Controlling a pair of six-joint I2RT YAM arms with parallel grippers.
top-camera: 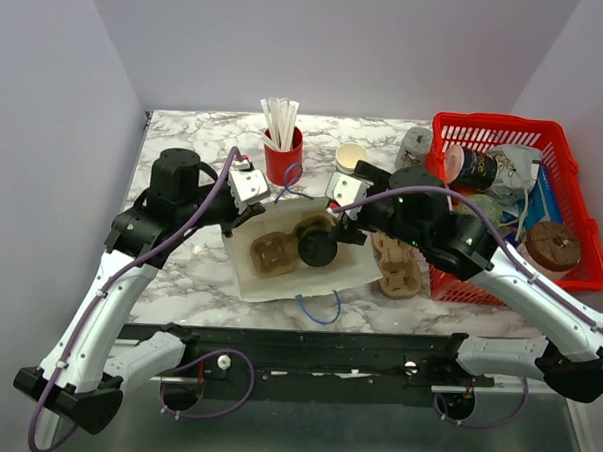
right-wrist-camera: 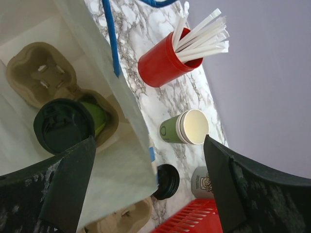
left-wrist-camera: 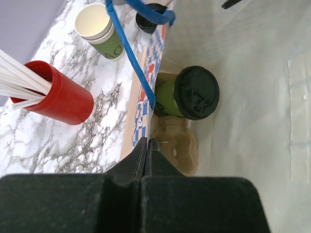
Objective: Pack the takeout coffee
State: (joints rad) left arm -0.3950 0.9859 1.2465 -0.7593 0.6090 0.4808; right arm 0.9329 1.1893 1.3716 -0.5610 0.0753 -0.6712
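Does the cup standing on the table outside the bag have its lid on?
No, the cup is open-topped; a black lid lies apart from it.

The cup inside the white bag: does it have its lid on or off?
On. The black lid covers the green cup, which sits in the pulp tray inside the white bag.
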